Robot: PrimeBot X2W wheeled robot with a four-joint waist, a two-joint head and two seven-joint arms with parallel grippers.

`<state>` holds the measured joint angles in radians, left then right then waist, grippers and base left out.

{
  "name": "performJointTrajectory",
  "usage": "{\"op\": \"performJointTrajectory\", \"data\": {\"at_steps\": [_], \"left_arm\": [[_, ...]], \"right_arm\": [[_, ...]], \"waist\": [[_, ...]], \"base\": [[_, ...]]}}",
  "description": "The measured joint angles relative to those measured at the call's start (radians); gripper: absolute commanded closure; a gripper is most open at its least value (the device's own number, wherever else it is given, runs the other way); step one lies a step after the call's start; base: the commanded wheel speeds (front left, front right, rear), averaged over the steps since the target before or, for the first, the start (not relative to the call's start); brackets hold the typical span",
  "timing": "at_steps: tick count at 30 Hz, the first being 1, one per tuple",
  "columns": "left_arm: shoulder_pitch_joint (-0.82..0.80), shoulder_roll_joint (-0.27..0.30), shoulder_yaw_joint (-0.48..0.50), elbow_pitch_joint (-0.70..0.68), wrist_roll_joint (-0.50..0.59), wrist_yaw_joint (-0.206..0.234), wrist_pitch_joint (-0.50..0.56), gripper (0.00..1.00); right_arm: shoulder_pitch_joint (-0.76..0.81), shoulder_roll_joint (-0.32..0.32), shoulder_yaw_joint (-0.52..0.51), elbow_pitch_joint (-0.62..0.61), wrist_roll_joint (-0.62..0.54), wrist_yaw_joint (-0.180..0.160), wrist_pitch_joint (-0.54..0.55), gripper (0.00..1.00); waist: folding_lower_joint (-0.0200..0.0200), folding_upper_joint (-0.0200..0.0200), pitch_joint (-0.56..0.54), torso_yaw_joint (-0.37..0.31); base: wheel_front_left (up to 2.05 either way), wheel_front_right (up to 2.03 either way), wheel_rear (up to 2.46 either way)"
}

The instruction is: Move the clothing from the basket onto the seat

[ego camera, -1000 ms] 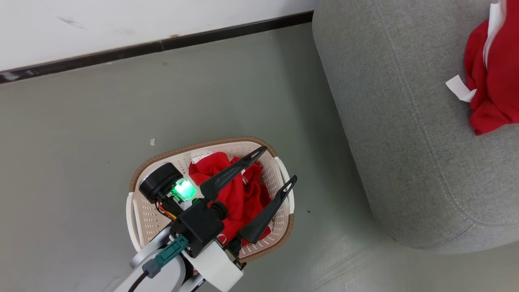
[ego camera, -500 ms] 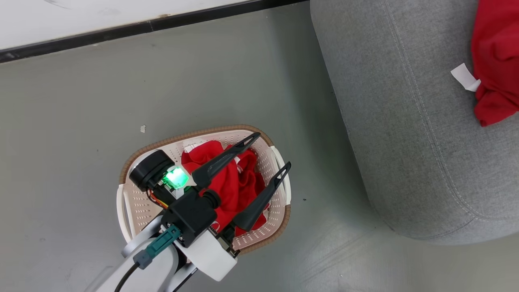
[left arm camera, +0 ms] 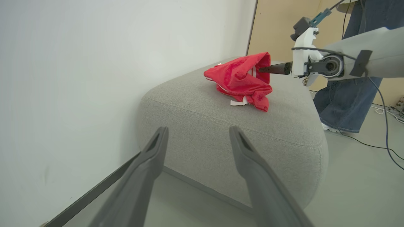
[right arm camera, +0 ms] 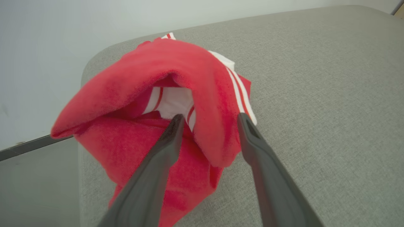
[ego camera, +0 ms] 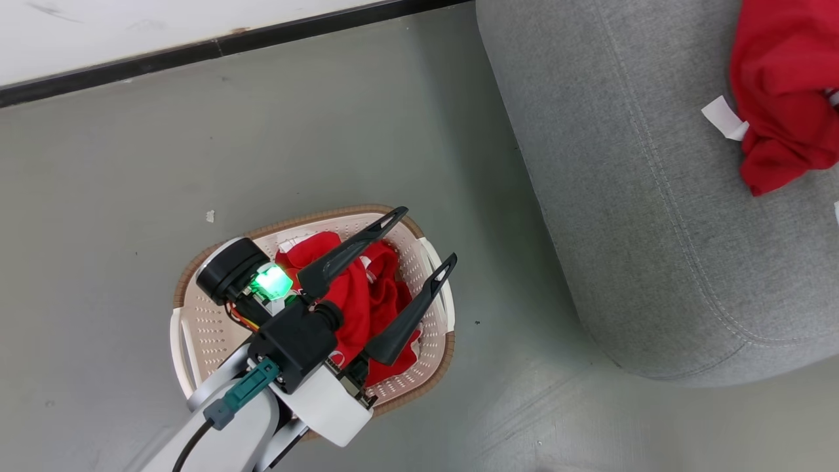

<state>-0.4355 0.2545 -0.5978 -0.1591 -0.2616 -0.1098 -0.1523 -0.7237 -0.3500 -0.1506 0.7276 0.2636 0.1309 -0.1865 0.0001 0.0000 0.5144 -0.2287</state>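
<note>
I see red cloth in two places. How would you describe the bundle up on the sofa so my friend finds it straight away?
Find the large grey sofa beside the wall. On top of it lies a crumpled red garment with white striped trim and a white tag poking out. The other red clothing sits down in the cream basket on the floor.

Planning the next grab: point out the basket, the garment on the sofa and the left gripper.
basket [ego camera: 206,324]: head view, bare perforated floor on its left side.
garment [left arm camera: 240,78]: left wrist view, middle of the red heap.
left gripper [ego camera: 425,235]: head view, midway between its fingertips.
</note>
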Motion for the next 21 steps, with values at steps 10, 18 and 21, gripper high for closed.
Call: {"op": "performJointTrajectory", "data": {"at_steps": [10,18,21], "left_arm": [[0.0,0.006,0.007,0.026,-0.002,0.0,-0.017,0.0],[0.002,0.012,0.045,0.056,-0.011,0.003,-0.041,0.0],[0.009,0.015,0.067,0.074,-0.017,0.014,-0.052,0.0]], "right_arm": [[0.046,0.021,0.056,-0.013,0.016,0.0,-0.022,0.0],[0.093,0.022,0.152,-0.106,-0.006,0.0,-0.043,0.0],[0.104,0.022,0.18,-0.15,-0.008,0.0,-0.046,0.0]], "waist": [[0.0,0.0001,-0.027,-0.033],[0.0,0.0,-0.065,-0.056],[0.0,0.0,-0.084,-0.062]], "base": [[0.0,0.0,0.0],[0.0,0.0,0.0],[0.0,0.0,0.0]]}}
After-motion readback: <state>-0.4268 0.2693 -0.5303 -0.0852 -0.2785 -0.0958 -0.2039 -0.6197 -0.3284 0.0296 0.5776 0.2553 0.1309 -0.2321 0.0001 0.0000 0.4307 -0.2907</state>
